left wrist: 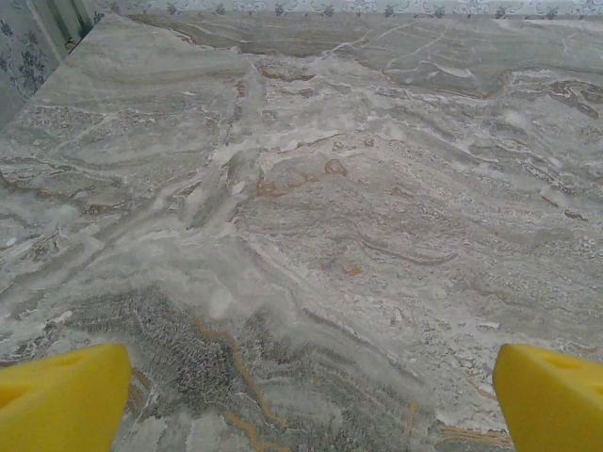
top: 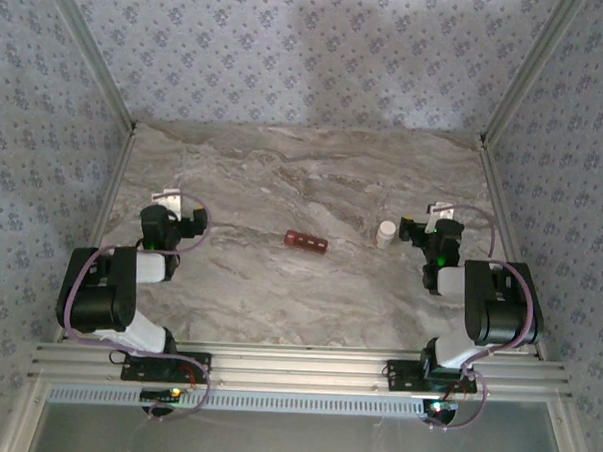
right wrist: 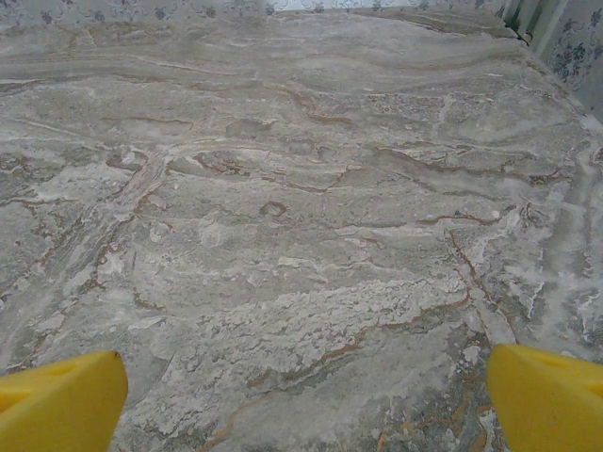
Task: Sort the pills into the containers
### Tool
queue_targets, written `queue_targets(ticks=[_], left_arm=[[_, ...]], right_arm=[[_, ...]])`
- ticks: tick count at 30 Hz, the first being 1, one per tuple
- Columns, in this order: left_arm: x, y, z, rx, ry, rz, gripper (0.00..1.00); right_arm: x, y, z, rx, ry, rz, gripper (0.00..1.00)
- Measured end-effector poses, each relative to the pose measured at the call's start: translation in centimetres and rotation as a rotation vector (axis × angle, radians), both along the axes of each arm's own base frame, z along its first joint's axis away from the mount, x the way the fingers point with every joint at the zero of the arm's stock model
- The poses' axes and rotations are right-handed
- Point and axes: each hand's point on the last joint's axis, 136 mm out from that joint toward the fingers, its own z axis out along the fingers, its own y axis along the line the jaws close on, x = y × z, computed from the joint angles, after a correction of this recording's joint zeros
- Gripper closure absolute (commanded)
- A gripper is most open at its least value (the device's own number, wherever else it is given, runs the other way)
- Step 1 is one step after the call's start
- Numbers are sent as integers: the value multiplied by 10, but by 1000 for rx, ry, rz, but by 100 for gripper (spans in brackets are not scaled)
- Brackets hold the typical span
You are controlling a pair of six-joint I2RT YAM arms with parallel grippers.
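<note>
The containers (top: 307,240), a short dark red-brown strip of small square compartments, lie near the middle of the marble table. A small white bottle (top: 385,234) stands to their right. My left gripper (top: 169,196) rests at the table's left side, far from the strip; its yellow fingertips (left wrist: 62,400) stand wide apart over bare marble, so it is open. My right gripper (top: 440,209) sits just right of the bottle, its yellow fingertips (right wrist: 546,395) also wide apart with nothing between them. I see no loose pills.
Patterned walls enclose the table (top: 304,176) on the left, back and right. An aluminium rail (top: 295,371) runs along the near edge where both arm bases are bolted.
</note>
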Motion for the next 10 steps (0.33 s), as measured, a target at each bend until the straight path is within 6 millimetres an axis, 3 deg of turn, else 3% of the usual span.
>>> queue_targets(ticks=[10], left_arm=[[0, -2, 0, 4, 0, -1, 2]], right_arm=[[0, 1, 0, 1, 0, 3, 1]])
